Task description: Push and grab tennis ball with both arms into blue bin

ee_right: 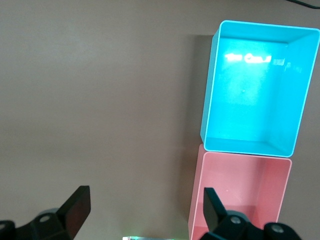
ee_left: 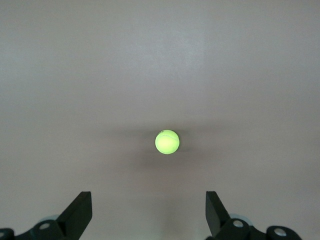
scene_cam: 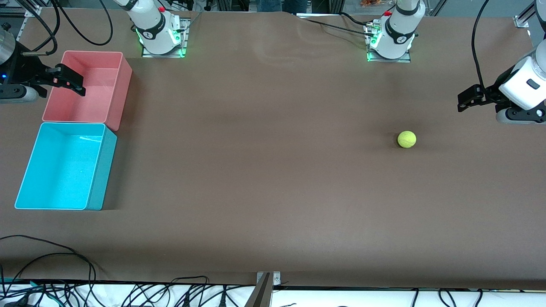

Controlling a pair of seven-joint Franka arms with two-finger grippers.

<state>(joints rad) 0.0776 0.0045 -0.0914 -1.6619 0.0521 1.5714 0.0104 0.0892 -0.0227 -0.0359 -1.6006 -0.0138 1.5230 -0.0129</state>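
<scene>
Fuzzy yellow-green tennis ball point(scene_cam: 407, 139) sitting loose on table, left arm's end. Open-topped cyan blue bin point(scene_cam: 96, 170) way off at right arm's end.

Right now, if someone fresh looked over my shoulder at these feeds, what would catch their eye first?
Probably the tennis ball, bright and alone on the brown table toward the left arm's end, with the open left hand hanging close by. Next the blue bin at the right arm's end, empty, touching the pink bin, which lies farther from the front camera with the open right hand over it.
</scene>
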